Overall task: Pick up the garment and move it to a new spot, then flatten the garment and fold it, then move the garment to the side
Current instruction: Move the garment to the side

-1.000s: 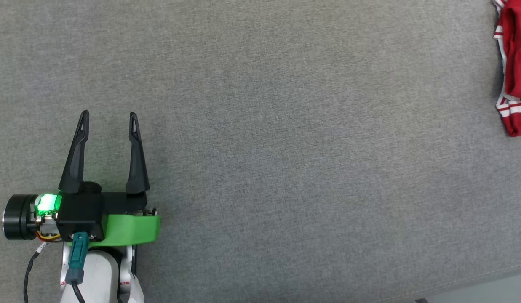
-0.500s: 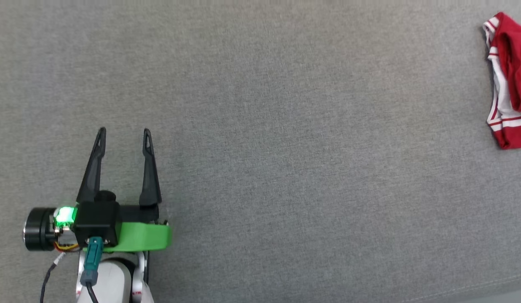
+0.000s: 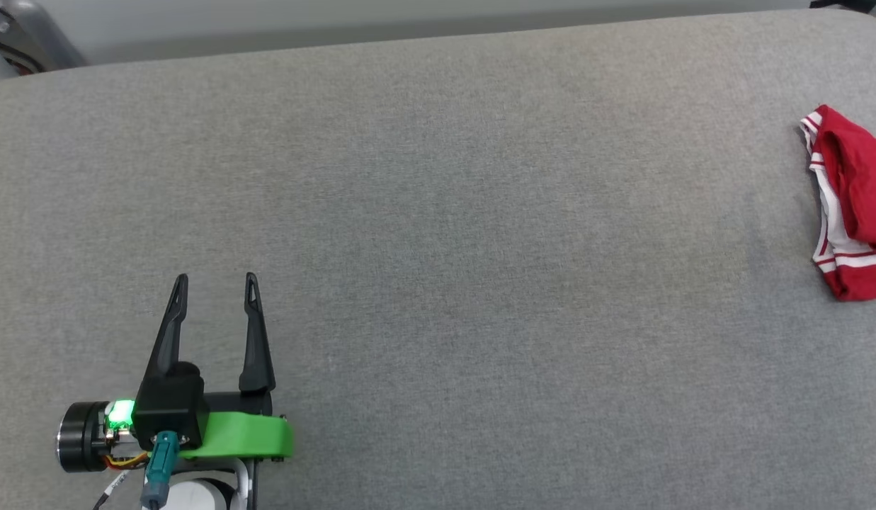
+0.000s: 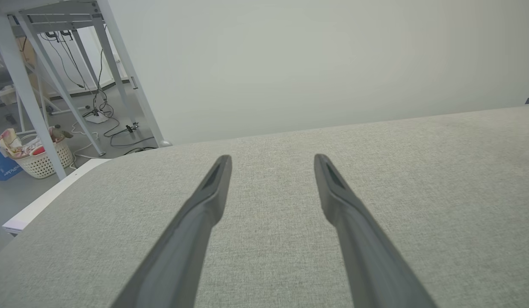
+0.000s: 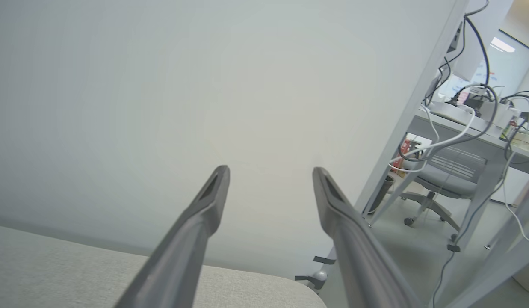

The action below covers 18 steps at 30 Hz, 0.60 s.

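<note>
The garment [image 3: 852,205], red with white and red-striped trim, lies bunched on the grey surface [image 3: 445,248] at the far right edge of the head view, partly cut off by the frame. My left gripper [image 3: 214,283] stands open at the lower left, far from the garment, with nothing between its fingers. In the left wrist view the left gripper [image 4: 273,160] points across bare grey fabric toward the far edge. In the right wrist view my right gripper [image 5: 270,171] is open and empty, raised and pointing at a pale wall past the surface's corner [image 5: 247,291].
The grey surface's far edge [image 3: 409,42] runs along the top, with a pale wall beyond. Off its left corner stand a metal frame's legs [image 4: 54,85], cables and a white basket [image 4: 37,158]. To the right are a desk with cables [image 5: 474,124] and a chair [image 5: 439,184].
The head camera has tilted up, so the whole picture slid down and the surface's far edge came into sight. The garment lies released; its upper part has settled lower.
</note>
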Tool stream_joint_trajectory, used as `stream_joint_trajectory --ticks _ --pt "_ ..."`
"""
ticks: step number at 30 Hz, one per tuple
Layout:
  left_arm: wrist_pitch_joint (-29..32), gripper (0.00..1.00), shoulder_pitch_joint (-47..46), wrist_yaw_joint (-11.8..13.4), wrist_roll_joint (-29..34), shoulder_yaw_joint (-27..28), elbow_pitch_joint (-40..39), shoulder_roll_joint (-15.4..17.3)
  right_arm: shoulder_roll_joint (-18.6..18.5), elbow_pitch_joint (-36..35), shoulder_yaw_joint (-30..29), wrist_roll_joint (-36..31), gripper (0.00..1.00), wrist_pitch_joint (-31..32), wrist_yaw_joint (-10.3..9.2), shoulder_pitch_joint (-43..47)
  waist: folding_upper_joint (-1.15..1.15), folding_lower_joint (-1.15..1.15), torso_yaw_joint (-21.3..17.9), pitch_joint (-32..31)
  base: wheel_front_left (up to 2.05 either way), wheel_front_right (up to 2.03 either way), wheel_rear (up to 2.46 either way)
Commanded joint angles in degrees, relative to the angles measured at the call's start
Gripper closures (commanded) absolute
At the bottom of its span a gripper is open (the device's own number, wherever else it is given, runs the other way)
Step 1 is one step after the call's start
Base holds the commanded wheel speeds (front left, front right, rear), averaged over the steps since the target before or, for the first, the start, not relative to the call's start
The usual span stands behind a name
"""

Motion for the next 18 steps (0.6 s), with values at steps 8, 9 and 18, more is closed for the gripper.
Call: stream_joint_trajectory --ticks 8,9,18 --pt "-0.3 0.00 2.1 -0.7 -1.1 0.0 1.6 -0.8 13.2 -15.0 -5.0 -3.8 0.00 -0.2 -0.04 17.6 0.00 0.00 5.9 -7.0 0.00 0.00 0.00" --pt "-0.3 0.00 2.3 -0.7 -1.2 0.1 1.8 -0.9 14.4 -16.0 -5.2 -3.9 0.00 -0.2 -0.04 19.5 0.00 0.00 6.1 -7.5 0.00 0.00 0.00" --pt "-0.3 0.00 3.7 -1.7 -1.6 0.0 3.4 -1.4 23.1 -17.5 -7.8 -4.0 0.00 -0.2 -0.04 34.5 0.00 0.00 7.7 -10.9 0.00 0.00 0.00"
